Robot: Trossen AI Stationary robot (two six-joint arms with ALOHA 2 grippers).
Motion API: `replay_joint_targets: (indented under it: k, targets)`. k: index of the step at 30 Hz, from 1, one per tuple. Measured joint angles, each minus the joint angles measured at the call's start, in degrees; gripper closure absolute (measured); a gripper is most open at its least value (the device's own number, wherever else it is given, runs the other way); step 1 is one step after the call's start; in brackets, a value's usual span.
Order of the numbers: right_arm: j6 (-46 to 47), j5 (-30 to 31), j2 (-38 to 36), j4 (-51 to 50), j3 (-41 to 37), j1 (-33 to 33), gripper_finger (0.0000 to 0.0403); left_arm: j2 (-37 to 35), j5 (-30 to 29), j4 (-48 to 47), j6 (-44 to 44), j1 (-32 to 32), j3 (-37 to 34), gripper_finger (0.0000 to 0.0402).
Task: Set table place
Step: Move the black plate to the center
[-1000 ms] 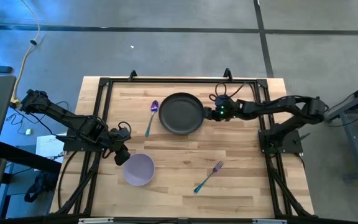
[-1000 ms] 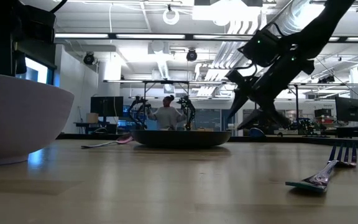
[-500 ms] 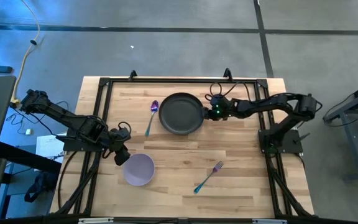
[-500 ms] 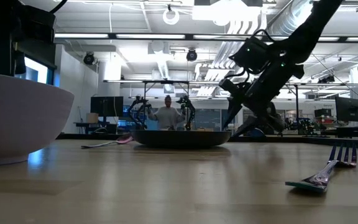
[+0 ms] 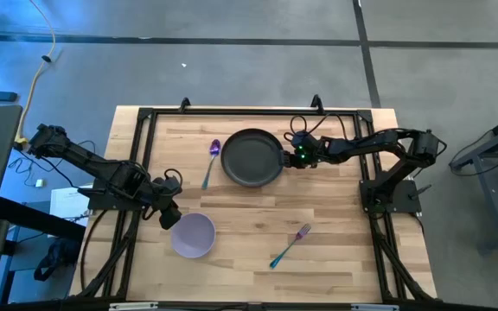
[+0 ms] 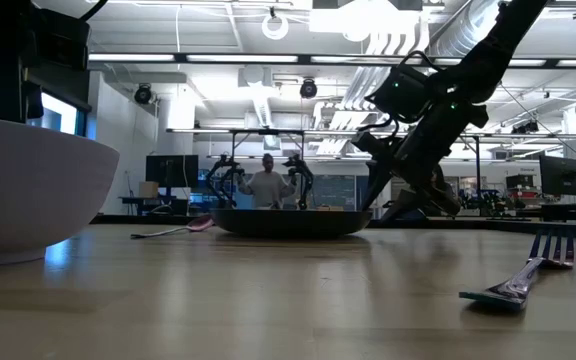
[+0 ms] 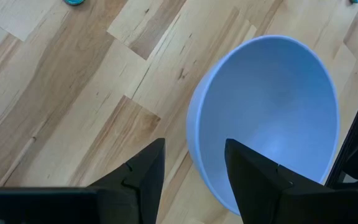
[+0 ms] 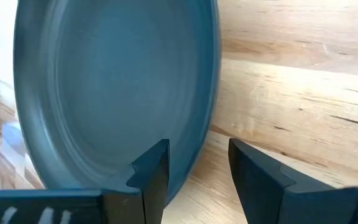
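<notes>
Fork (image 5: pixel 290 245): nearest the table's (image 5: pixel 335 259) front edge, right of centre, lying free, teal handle toward the front.
Bowl (image 5: pixel 193 235): lavender, front left; my left gripper (image 5: pixel 170 220) hovers above and beside it, fingers (image 7: pixel 143 173) apart, not clamped.
Plate (image 5: pixel 252 157): dark grey, far centre; my right gripper (image 5: pixel 294 154) is at its right rim (jaws parted, rim edge between them).
Spoon (image 5: pixel 211 161): just left of the plate, purple head away from the front.
</notes>
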Motion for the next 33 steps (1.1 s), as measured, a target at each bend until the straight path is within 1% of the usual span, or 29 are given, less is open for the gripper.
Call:
replay_joint_targets:
  k: [33]
  targets:
    - [-0.2, -0.9, -0.1, 1.3, 0.0, 0.0, 0.0247, 0.0, -0.1, 0.1, -0.5, 0.0, 0.0, 0.0245]
